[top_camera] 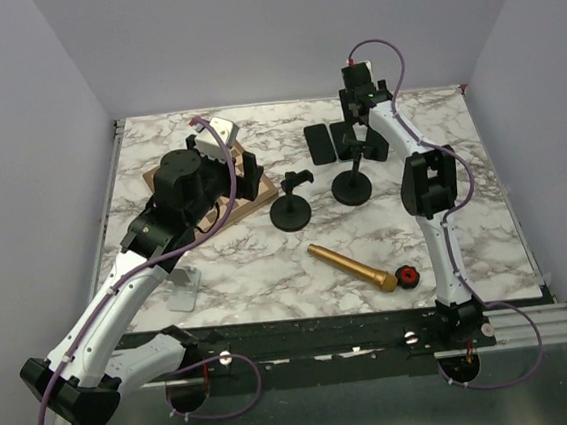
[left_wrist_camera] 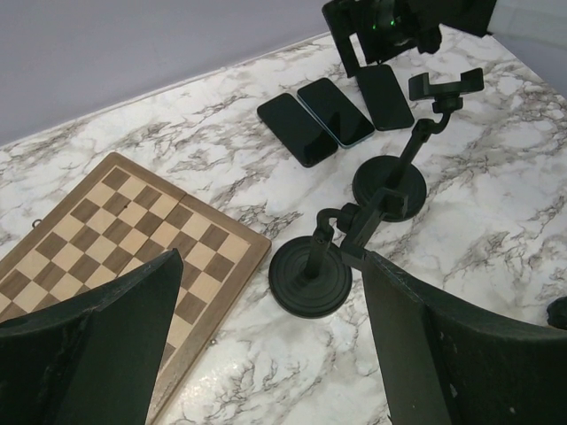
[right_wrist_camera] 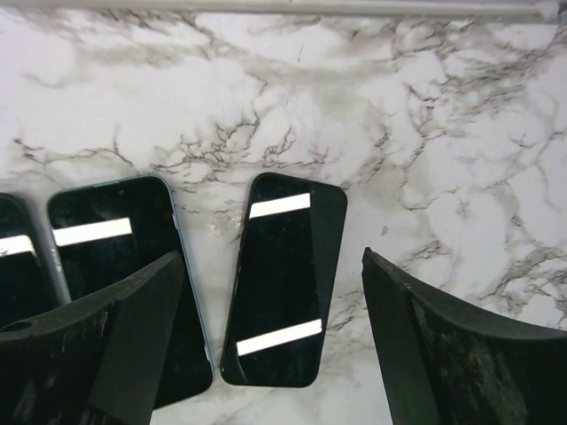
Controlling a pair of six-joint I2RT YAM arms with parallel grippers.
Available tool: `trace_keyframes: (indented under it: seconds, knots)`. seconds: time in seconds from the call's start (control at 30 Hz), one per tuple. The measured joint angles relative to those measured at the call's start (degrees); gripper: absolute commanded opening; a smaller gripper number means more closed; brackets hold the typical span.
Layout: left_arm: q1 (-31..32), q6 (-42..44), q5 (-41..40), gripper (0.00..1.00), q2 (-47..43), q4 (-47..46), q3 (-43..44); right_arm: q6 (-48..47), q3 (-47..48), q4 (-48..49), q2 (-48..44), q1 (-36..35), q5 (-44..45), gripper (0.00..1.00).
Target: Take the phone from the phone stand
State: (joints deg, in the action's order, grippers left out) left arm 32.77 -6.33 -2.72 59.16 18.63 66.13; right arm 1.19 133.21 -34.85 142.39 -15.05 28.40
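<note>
Two black phone stands stand mid-table, the near one [top_camera: 291,210] [left_wrist_camera: 310,277] and the far one [top_camera: 352,184] [left_wrist_camera: 388,187]. Both clamps hold nothing. Three dark phones lie flat on the marble behind them: left [left_wrist_camera: 297,129], middle [left_wrist_camera: 335,111] and right [left_wrist_camera: 384,96]. My right gripper [top_camera: 363,116] [right_wrist_camera: 271,266] is open and hovers over the right phone [right_wrist_camera: 285,279], which lies between its fingers untouched. The middle phone [right_wrist_camera: 124,283] lies beside it. My left gripper [top_camera: 248,173] [left_wrist_camera: 272,266] is open and empty, above the chessboard's edge and short of the near stand.
A wooden chessboard [top_camera: 261,189] [left_wrist_camera: 133,230] lies at the left under the left arm. A gold cone-shaped piece [top_camera: 354,266] and a small red-and-black part [top_camera: 407,277] lie at the front right. A small clear piece [top_camera: 182,288] lies at the front left.
</note>
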Motion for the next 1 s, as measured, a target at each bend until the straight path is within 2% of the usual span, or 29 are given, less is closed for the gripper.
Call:
trace_keyframes:
  seconds: [0.27,0.37,0.5,0.67,0.9,1.0]
  knots:
    - [-0.42,-0.39,0.22,0.90,0.61,-0.02,0.00,5.14,1.42,-4.83,-7.37,0.00,-0.98,0.90]
    - [-0.59,-0.52,0.28,0.91,1.18,0.02,0.00,8.24,-1.92,-6.38,-12.57,0.00,-2.19,0.91]
    - [-0.59,-0.61,0.39,0.91,1.29,0.31,0.00,12.55,-16.02,-5.81,-27.10,0.00,-4.70,0.91]
    - [-0.79,-0.74,0.42,0.91,1.14,0.33,0.00,16.06,-38.16,-0.66,-51.89,0.00,-7.76,0.93]
    - [-0.83,-0.85,0.39,0.91,-1.46,0.28,-0.02,18.75,-55.58,4.94,-77.42,-0.02,-11.45,0.98]
    - [-0.83,-0.81,0.04,0.91,-5.40,-0.87,-1.05,19.56,-63.41,6.51,-86.73,0.00,-14.08,1.00]
